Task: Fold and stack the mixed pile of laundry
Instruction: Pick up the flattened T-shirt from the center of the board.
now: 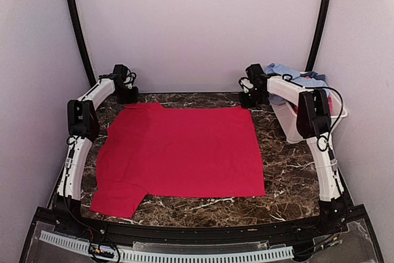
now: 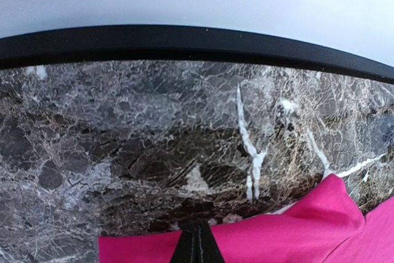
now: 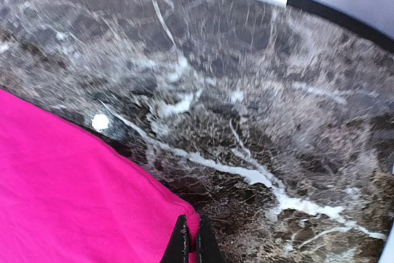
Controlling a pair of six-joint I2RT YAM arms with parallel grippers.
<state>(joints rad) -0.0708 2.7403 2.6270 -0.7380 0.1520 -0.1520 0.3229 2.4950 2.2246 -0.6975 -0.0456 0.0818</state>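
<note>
Top view: red cloth garment (image 1: 184,152) lies flat mid dark marble desk (image 1: 289,177); left claw (image 1: 128,95) is at its far-left corner, right claw (image 1: 252,97) at its far-right corner. Light-blue shirt (image 1: 289,72) sits in white plastic tub (image 1: 289,124) at the desk's right edge.
Left wrist: left claw (image 2: 197,247) is pinched together on the garment's far edge.
Right wrist: right claw (image 3: 191,244) is clamped on the garment's corner.

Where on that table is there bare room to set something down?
Widest bare marble: between the red shirt and the right arm. A narrow strip runs along the near edge before the shirt. Crowded: the far right corner, with the white tub of blue clothes, and the left side, where the left arm hugs the shirt.
</note>
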